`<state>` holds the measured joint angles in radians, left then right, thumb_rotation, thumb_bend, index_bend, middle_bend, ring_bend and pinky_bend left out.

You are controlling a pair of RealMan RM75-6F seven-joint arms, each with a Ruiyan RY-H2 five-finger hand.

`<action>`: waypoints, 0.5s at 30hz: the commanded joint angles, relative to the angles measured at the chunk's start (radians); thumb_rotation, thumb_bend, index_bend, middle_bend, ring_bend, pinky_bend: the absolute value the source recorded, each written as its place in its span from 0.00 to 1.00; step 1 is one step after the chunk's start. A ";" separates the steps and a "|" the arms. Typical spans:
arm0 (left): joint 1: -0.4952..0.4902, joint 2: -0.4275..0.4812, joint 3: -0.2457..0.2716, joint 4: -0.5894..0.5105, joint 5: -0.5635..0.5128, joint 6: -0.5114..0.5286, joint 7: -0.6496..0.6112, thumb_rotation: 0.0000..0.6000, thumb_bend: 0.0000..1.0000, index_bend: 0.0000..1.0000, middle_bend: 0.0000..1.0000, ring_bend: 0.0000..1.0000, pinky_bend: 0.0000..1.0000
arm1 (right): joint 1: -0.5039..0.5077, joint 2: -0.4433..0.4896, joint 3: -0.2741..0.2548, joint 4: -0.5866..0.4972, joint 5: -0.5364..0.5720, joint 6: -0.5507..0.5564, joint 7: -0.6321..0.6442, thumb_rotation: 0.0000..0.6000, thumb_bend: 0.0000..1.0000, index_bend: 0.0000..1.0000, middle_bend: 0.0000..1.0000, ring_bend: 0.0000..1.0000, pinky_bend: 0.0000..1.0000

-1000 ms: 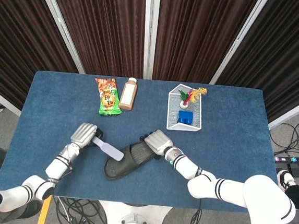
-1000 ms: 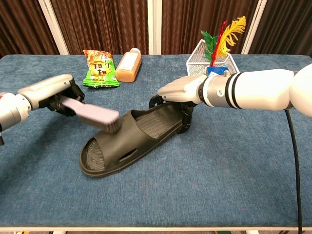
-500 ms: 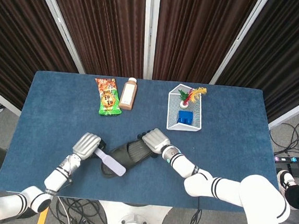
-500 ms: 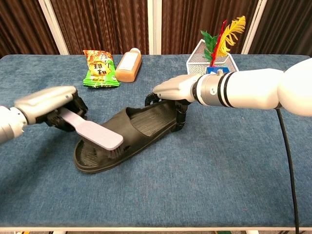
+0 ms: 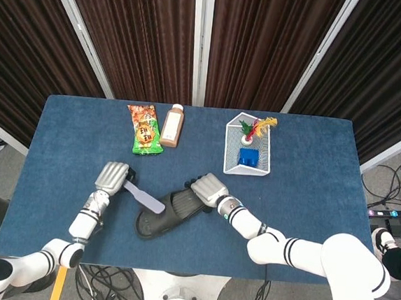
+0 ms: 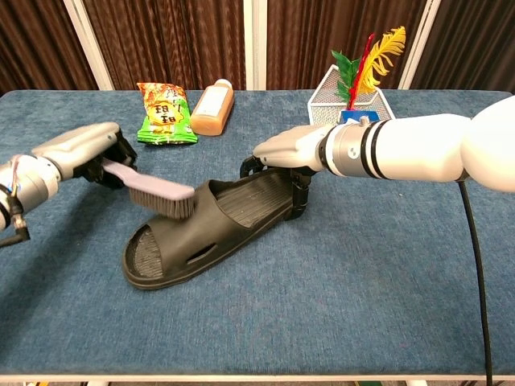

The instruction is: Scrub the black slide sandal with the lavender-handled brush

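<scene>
Scrubbing stage, shown from above and from chest height. The left robot hand is closed around the grip end of the lavender-handled brush, which slopes from that hand down toward the middle of the worktop. Its bristle head sits against the strap of the black slide sandal, on the strap's left edge, seen from chest height; whether the bristles press in or only touch cannot be told. In the overhead view the brush crosses from the left robot hand to the sandal at the same place.

The sandal lies flat on the worktop, sole down, set diagonally with its open toe toward the near left and its heel toward the far right. The right robot hand is laid over the heel end, fingers curled down around the rim, holding the sandal in place; the overhead view shows this hand covering the same end.

Judged progress: tool grasped, sandal steadied, brush in contact, so the work proper is under way. No foam, wetness or cleaned patch is visible, so how much of the surface is done cannot be read; the toe bed and footbed appear untreated.
</scene>
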<state>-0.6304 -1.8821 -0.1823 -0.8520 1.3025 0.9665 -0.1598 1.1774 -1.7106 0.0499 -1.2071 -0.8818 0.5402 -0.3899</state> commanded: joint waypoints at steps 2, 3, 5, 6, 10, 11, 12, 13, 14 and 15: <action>0.031 0.035 -0.015 -0.073 -0.009 0.036 -0.057 1.00 0.89 1.00 1.00 1.00 1.00 | 0.003 -0.004 0.002 0.008 0.005 -0.002 0.001 1.00 0.18 0.59 0.45 0.33 0.36; 0.045 0.050 -0.007 -0.107 0.000 0.058 -0.059 1.00 0.89 1.00 1.00 1.00 1.00 | 0.003 -0.006 0.002 0.011 0.006 -0.003 0.002 1.00 0.18 0.59 0.45 0.33 0.36; 0.065 0.066 0.012 -0.150 0.021 0.093 -0.044 1.00 0.89 1.00 1.00 1.00 1.00 | 0.005 -0.008 0.003 0.015 0.007 -0.006 0.004 1.00 0.18 0.59 0.45 0.33 0.36; 0.075 0.071 0.026 -0.174 0.034 0.112 -0.029 1.00 0.89 1.00 1.00 1.00 1.00 | 0.005 -0.010 0.003 0.016 0.006 -0.007 0.005 1.00 0.18 0.59 0.45 0.33 0.36; 0.086 0.066 0.063 -0.215 0.069 0.140 0.032 1.00 0.89 1.00 1.00 1.00 1.00 | 0.006 -0.013 0.002 0.018 0.003 -0.010 0.007 1.00 0.18 0.58 0.45 0.33 0.36; 0.086 0.059 0.068 -0.214 0.074 0.142 0.045 1.00 0.89 1.00 1.00 1.00 1.00 | 0.007 -0.013 0.001 0.018 0.003 -0.011 0.007 1.00 0.18 0.58 0.45 0.33 0.36; 0.086 0.050 0.073 -0.208 0.078 0.144 0.057 1.00 0.89 1.00 1.00 1.00 1.00 | 0.007 -0.012 0.000 0.017 0.003 -0.011 0.007 1.00 0.18 0.58 0.45 0.33 0.36; 0.084 0.035 0.078 -0.194 0.083 0.145 0.073 1.00 0.89 1.00 1.00 1.00 1.00 | 0.006 -0.011 0.000 0.016 0.004 -0.011 0.006 1.00 0.18 0.58 0.45 0.33 0.36; 0.080 0.023 0.081 -0.178 0.086 0.143 0.086 1.00 0.89 1.00 1.00 1.00 1.00 | 0.006 -0.009 -0.001 0.014 0.004 -0.011 0.006 1.00 0.18 0.58 0.45 0.33 0.36; 0.077 0.008 0.081 -0.156 0.087 0.140 0.098 1.00 0.89 1.00 1.00 1.00 1.00 | 0.006 -0.008 -0.002 0.012 0.004 -0.011 0.006 1.00 0.18 0.58 0.45 0.33 0.36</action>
<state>-0.5509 -1.8483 -0.1109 -1.0387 1.3791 1.1054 -0.0844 1.1838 -1.7188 0.0482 -1.1947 -0.8777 0.5295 -0.3839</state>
